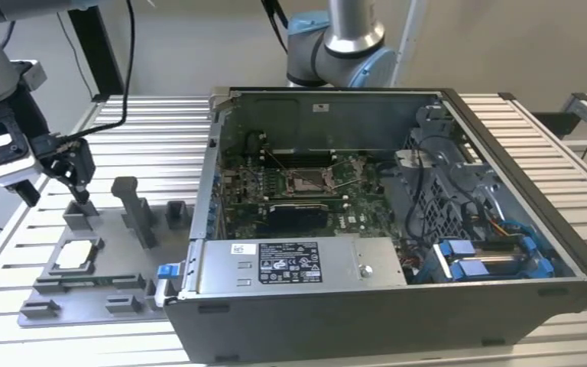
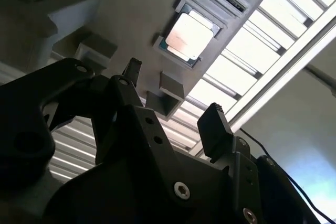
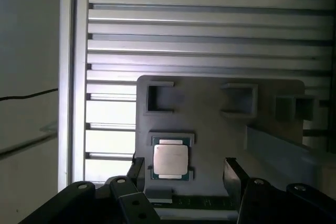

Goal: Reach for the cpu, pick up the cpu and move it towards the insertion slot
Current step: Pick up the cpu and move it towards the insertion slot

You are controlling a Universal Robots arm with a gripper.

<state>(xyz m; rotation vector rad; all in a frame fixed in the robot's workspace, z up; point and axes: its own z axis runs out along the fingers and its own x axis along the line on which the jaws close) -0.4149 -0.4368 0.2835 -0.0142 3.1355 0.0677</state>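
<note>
The cpu [image 1: 77, 254], a small silvery square chip, lies flat in its recess on the grey fixture tray [image 1: 120, 279] at the exterior view's left. Both wrist views look down on the cpu [image 2: 189, 35] [image 3: 170, 159] lying in the tray [image 2: 121, 14] [image 3: 210, 124]. My gripper [image 1: 54, 195] hangs above the tray's far end, apart from the chip. The gripper [image 2: 173, 92] [image 3: 184, 167] is open with nothing between its fingers. The insertion slot [image 1: 307, 181], a shiny metal frame with a dark centre, sits on the green board inside the computer case.
The open computer case [image 1: 375, 306] stands right of the tray, with cables and blue brackets [image 1: 477, 260] inside. Upright grey blocks [image 1: 135, 210] rise from the tray near my gripper. Another arm's base [image 1: 339, 46] stands behind the case. The slatted table [image 1: 150, 138] runs underneath.
</note>
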